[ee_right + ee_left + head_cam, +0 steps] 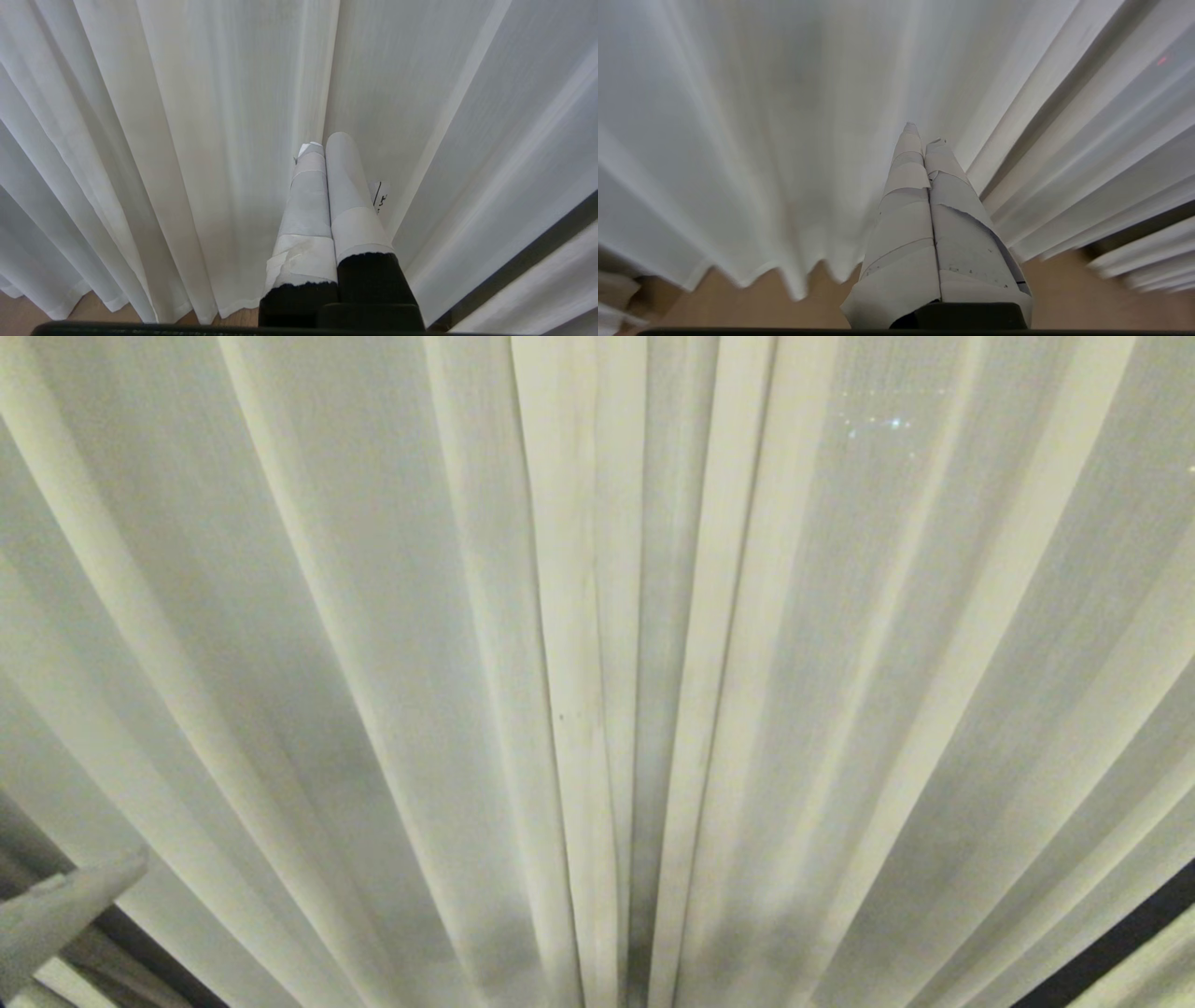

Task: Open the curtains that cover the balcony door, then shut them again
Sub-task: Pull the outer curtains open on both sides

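The curtains hang drawn together ahead, soft, light and likely slippery; best pinched at a hemmed inner edge. Left gripper is pressed closed and empty near the pleats; right gripper likewise

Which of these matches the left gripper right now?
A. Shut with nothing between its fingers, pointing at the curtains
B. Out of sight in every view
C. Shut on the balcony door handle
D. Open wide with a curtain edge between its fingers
A: in the left wrist view the left gripper shows its two taped fingers pressed together with no fabric between them, aimed at the curtains.
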{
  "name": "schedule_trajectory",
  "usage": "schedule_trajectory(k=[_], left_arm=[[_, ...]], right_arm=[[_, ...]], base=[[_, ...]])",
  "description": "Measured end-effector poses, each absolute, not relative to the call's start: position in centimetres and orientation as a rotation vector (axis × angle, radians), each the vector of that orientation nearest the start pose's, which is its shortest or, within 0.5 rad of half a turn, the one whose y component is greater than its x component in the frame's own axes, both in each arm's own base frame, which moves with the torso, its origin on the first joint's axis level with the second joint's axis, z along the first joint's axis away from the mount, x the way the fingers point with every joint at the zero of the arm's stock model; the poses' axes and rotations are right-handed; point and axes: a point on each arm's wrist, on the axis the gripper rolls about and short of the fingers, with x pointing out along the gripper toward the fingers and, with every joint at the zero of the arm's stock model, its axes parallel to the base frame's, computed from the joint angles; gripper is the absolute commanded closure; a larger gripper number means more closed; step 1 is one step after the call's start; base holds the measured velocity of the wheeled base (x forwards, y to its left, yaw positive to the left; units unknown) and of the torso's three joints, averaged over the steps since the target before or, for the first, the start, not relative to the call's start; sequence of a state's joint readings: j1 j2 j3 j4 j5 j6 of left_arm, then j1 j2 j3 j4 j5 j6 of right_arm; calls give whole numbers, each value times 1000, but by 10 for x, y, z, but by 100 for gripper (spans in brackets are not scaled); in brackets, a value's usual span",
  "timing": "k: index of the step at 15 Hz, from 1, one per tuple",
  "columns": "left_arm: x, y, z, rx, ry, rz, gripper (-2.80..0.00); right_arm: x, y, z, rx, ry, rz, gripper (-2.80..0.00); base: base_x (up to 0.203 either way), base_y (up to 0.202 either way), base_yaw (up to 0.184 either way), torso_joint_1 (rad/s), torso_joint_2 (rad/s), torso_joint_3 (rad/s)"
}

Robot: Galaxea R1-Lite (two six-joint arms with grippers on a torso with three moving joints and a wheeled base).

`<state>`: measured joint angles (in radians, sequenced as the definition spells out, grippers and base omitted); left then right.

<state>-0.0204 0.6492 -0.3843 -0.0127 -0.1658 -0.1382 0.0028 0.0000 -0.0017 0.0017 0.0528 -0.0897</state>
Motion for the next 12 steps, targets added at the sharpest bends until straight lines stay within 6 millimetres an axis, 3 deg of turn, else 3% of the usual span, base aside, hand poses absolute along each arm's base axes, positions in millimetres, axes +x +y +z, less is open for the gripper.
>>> schedule_trajectory(k=[4,9,12], left_arm=[[30,-1,121,-102,178,-50,0],[1,0,85,-62,229,38,0],[-10,0,80,-51,145,41,0]], right_arm=[[-23,1,76,-89,-2,55,0],[-23,1,76,-89,-2,56,0],[-23,1,76,-90,-3,56,0]], base=[[0,0,0,0,0,0],[0,0,0,0,0,0],[0,0,0,0,0,0]])
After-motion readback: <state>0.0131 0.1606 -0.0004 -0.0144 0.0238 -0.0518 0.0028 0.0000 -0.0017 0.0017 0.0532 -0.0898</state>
